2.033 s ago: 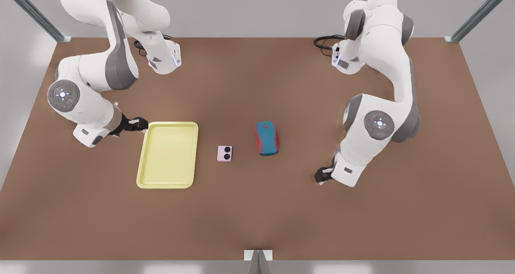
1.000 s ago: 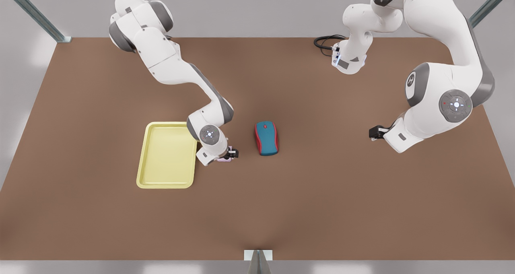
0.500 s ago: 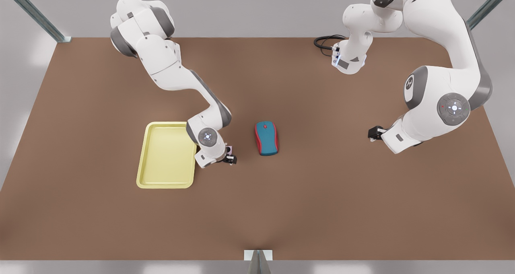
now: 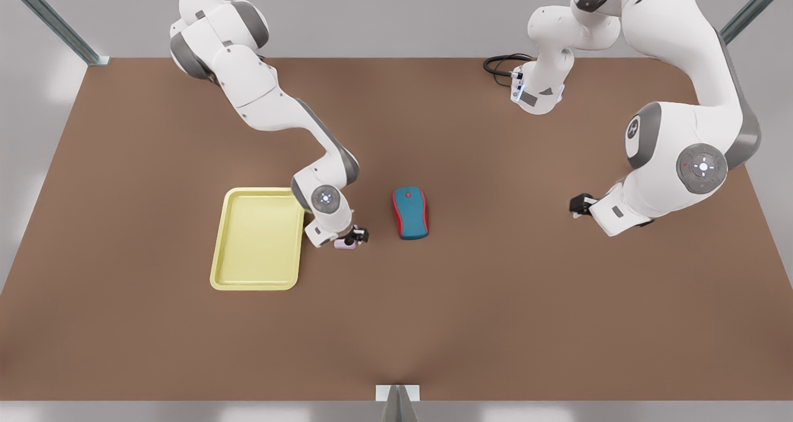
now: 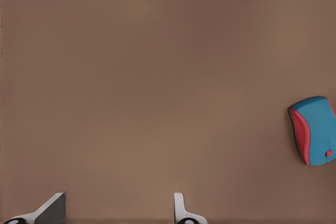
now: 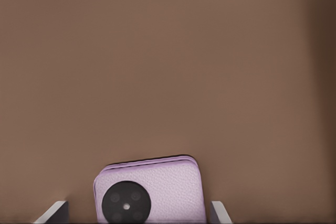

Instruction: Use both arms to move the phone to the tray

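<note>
Fingers [image 6: 56, 209] of the right gripper [image 4: 356, 236] stood spread to either side of the phone [image 6: 157, 182], one tip past each of its edges with a sliver of table showing between tip and case, so as far as I could see they were not pinching it. The phone, pale pink with a black camera circle facing up, lay flat on the brown table [image 4: 433, 316], just beside the long edge of the yellow tray [image 4: 257, 239] that faces the mouse, but outside the rim, not in it. From the front view most of the phone was hidden under that arm's wrist, with only a pink corner peeking out below the black gripper. The blue-and-red mouse [image 4: 410, 213] sat a little further toward the front view's right, apart from both phone and gripper. Over on the front view's right, the left gripper [image 4: 576, 206] hung above bare table, well away from everything, the arm simply waiting. Its fingers [image 5: 52, 205] were parted wide with nothing at all between them, and its wrist camera caught the mouse off in the distance. A black cable lay coiled by that arm's base at the far edge of the table.
</note>
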Controlling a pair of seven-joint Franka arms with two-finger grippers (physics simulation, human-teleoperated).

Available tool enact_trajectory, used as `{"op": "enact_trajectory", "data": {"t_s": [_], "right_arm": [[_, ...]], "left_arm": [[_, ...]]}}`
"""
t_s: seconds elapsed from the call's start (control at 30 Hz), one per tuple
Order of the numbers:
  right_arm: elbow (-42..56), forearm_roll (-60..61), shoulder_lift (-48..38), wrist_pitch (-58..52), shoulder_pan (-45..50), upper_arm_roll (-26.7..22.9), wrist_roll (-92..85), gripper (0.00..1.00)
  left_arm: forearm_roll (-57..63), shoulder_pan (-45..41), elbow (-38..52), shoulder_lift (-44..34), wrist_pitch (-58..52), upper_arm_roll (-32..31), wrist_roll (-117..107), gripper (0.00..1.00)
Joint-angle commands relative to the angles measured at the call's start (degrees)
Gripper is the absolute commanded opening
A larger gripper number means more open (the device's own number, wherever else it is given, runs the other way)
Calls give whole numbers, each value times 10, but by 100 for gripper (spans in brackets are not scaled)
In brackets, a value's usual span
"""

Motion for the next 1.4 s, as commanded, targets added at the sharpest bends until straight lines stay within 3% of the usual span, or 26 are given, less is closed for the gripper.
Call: {"op": "enact_trajectory", "data": {"t_s": [0.0,0.3,0.47,0.5,0.7,0.9,1.03,1.17,1.2,1.23,1.37], "right_arm": [[-4,1,0,6,0,0,10,100],[-15,-2,2,19,-1,-1,3,100],[-14,-1,0,14,-4,-1,2,76],[-13,-1,0,13,-4,-1,2,75],[-18,-1,-23,-4,-11,-1,-2,75],[-83,1,-111,-52,-73,0,-99,75],[-190,3,-205,-64,-162,-2,-281,75],[-289,4,-243,-52,-216,-24,-388,76],[-299,4,-240,-44,-217,-32,-392,83],[-326,4,-239,5,-217,-32,-395,100],[-317,5,-253,-3,-217,-32,-396,100]], "left_arm": [[0,0,0,0,1,1,17,100],[0,0,0,7,1,1,17,100],[0,0,0,7,1,1,17,100],[0,0,0,7,1,1,17,100],[0,0,0,6,1,1,16,100],[0,-1,0,6,1,1,16,100],[0,-1,0,6,1,1,16,100],[-1,-1,0,6,1,1,16,100],[-1,-1,0,6,1,1,16,100],[-1,-1,0,6,1,1,16,100],[-1,0,0,7,1,1,16,100]]}}
